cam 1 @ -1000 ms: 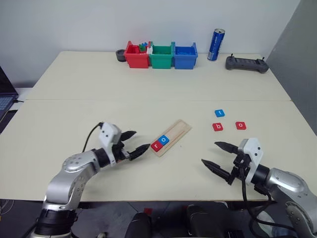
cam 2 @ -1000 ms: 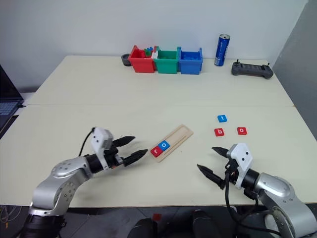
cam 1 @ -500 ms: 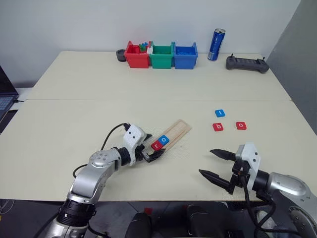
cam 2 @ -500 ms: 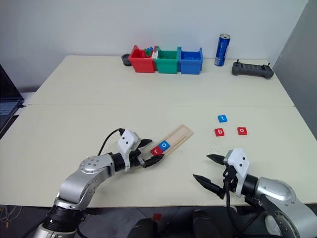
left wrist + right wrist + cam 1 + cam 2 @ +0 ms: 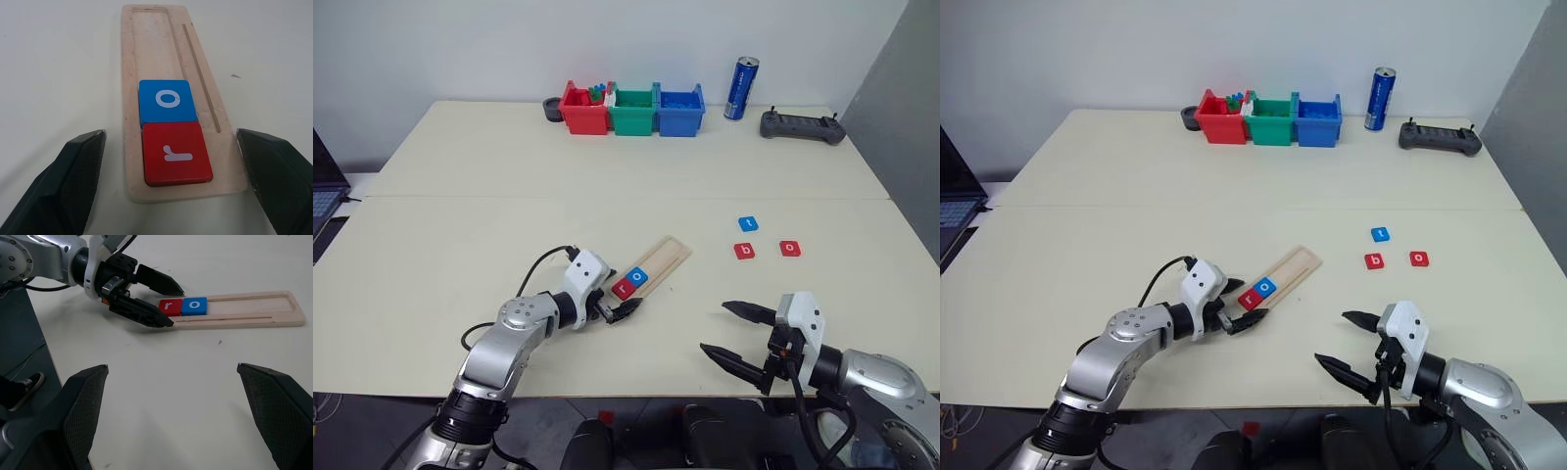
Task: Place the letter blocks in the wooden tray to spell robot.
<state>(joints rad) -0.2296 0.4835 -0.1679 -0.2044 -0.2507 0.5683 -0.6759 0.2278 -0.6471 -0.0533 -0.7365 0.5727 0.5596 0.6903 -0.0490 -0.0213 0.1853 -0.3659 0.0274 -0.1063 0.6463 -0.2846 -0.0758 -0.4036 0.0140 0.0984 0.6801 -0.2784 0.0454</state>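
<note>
Cream tabletop (image 5: 509, 176) fills most of the head views, with a pale wall behind it. Near the middle of the frame the wooden tray (image 5: 668, 257) is laid on a diagonal, and two letter blocks are already seated at its lower-left end: the red r (image 5: 624, 287), then the blue o (image 5: 638, 277) touching it. So "ro" is done and "bot" looks to be left.

The left gripper (image 5: 615, 307) is parked at that end of the tray with its fingers spread wide, one on each side of the tray's end in the left wrist view, nothing clamped. Looks like the tray is being steadied or straightened, though contact can't be confirmed.

The right gripper (image 5: 736, 335) is seen lower right, claws apart and empty, well short of the loose tiles. Those sit right of centre: the blue t (image 5: 747, 223), the red b (image 5: 743, 251) below it, and the red o (image 5: 789, 248) beside that.

Next, the b would probably need to be picked up and dropped in right after the blue o.

Along the back edge, tiny coloured pieces are held in the red bin (image 5: 581, 113); nothing can be made out in the green bin (image 5: 632, 114) or the blue bin (image 5: 679, 112).
</note>
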